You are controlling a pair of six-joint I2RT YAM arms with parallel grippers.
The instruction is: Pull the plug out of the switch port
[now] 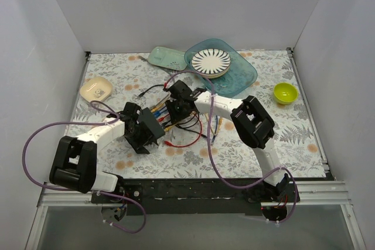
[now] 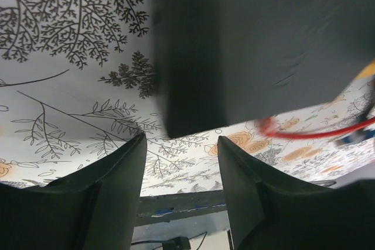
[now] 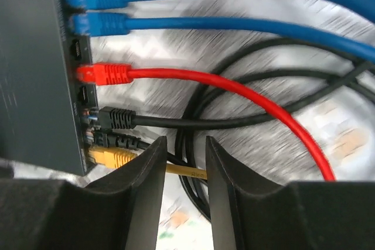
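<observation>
Switch [image 3: 35, 68], left edge of the right wrist view, looks light and slidey — left gripper [image 2: 181, 141] has jaws wide and empty beside it, right gripper [image 3: 186, 141] has jaws slightly open astride the yellow cable [image 3: 186, 171] — I'd pinch the stiff plug [image 3: 110, 156], not the floppy cord.

Cannot make out the sockets of the switch [image 1: 156, 126] from above, buried among tangled cables [image 1: 188, 128]. Cut off at top and right in the left wrist view, red cable [image 2: 316, 134] smeared. Blurred in the right wrist view: blue cables [image 3: 234, 4], tablecloth [image 3: 328, 136]. Partly hidden behind fingers [image 3: 146, 197] of the right gripper [image 3: 184, 147]: lead of the yellow plug [image 3: 112, 156].
</observation>
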